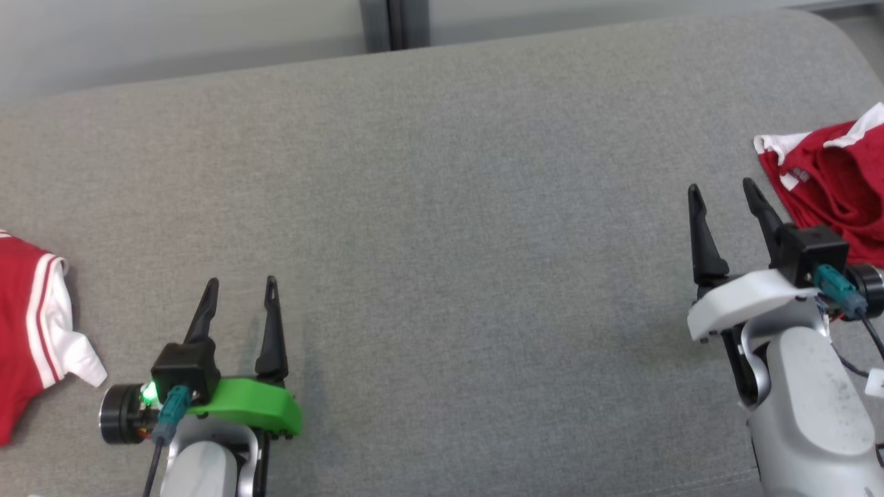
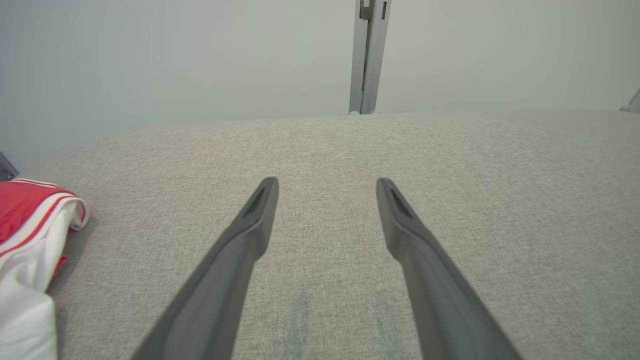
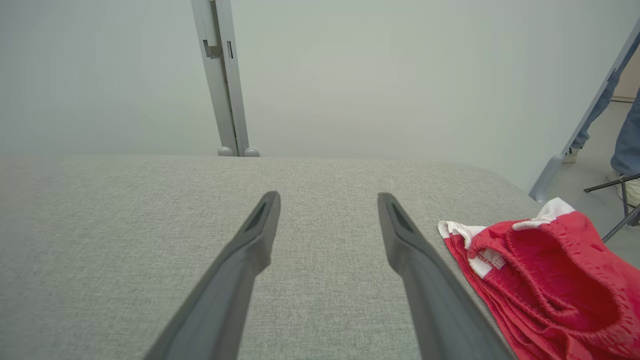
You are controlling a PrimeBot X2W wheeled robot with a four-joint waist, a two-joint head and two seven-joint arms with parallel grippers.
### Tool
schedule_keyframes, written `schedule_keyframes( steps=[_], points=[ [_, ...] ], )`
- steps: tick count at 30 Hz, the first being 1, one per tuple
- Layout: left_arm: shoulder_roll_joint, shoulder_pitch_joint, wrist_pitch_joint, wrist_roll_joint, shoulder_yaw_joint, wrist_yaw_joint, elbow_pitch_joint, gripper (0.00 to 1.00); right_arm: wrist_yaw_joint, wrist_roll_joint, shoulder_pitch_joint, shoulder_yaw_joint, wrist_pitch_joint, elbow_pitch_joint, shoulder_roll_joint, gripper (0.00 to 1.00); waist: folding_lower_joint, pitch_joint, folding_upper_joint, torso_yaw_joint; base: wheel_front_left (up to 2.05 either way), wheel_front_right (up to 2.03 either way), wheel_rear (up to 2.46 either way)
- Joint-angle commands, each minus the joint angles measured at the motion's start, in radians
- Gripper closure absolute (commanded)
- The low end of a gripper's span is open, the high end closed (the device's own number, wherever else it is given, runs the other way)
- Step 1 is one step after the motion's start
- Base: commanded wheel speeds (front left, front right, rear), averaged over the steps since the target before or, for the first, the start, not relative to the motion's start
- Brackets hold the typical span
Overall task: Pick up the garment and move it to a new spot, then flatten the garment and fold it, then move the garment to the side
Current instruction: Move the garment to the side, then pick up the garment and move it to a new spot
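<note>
We are holding left pincer [image 1: 242, 279] wide, empty | right pincer [image 1: 720, 183] likewise | shorts [image 1: 842, 179] lying at right edge of counter [image 1: 442, 207]

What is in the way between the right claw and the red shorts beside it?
Nothing visible. The right gripper stands open and empty close beside the red shorts, with just bare grey upholstery between its fingers and the cloth.

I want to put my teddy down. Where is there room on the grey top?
The grey top is bare between the left hand and the right hand. Crowded: the striped garment at the left edge, the red garment by the right hand.
</note>
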Motion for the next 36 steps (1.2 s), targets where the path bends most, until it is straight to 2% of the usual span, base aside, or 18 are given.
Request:
schedule_keyframes(
  steps=[1,14,23,29,36],
  points=[
    [0.003,0.022,0.0,-0.01,0.012,0.005,0.0,0.0,-0.001,0.016,0.03,0.005,0.0,-0.017,-0.001,0.0,0.0,-0.043,0.0,0.016,0.0,0.0,0.0],
    [0.003,0.138,0.0,-0.051,0.025,0.031,-0.031,0.0,-0.002,0.112,0.225,0.097,0.0,-0.12,-0.001,0.0,0.0,-0.138,0.0,0.024,0.0,0.0,0.0],
    [0.003,0.148,0.0,-0.064,0.006,0.042,-0.035,0.0,-0.002,0.125,0.251,0.112,0.0,-0.128,0.0,0.0,0.0,-0.131,0.0,0.059,0.0,0.0,0.0],
    [0.003,0.124,0.0,-0.08,0.004,0.049,-0.023,0.0,-0.002,0.132,0.239,0.133,0.0,-0.127,-0.001,0.0,0.0,-0.103,0.0,0.161,0.0,0.0,0.0],
    [0.003,0.126,0.0,-0.089,0.016,0.055,-0.008,0.0,-0.002,0.143,0.237,0.151,0.0,-0.12,-0.001,0.0,0.0,-0.084,0.0,0.35,0.0,0.0,0.0]
  ],
)
